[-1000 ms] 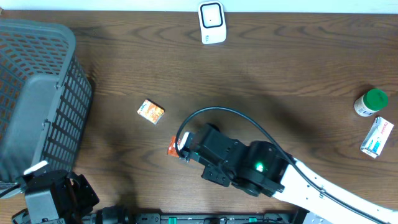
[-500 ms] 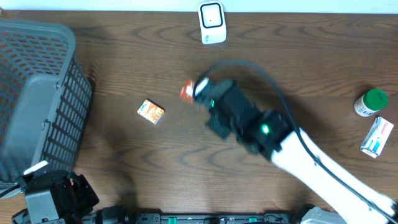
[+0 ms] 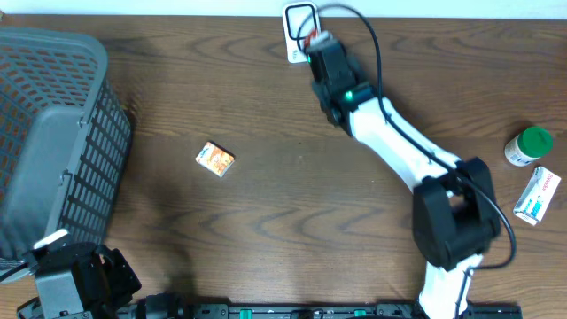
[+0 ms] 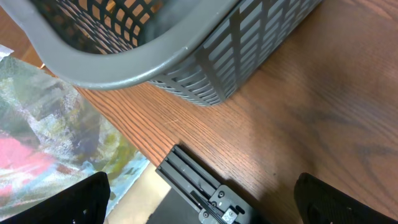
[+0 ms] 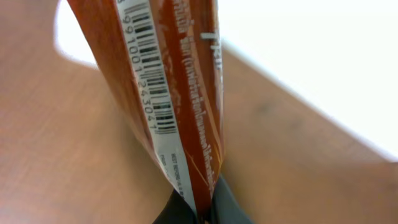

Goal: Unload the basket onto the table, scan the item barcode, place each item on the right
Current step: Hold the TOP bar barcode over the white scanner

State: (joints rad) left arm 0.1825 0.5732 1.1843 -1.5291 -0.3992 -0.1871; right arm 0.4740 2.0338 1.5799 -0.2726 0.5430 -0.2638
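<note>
The right gripper [image 3: 313,42] is closed tight on the lower end of a slim orange-red foil packet [image 5: 180,93]. The packet's white barcode strip [image 5: 144,74] faces the wrist camera. It is held at 12 o'clock on the dark wooden bench [image 3: 266,195], just beside the white boxy scanner [image 3: 299,19]. The left gripper [image 4: 202,202] is wide and empty at 7 o'clock, near the grey plastic mesh basket [image 4: 205,68].
</note>
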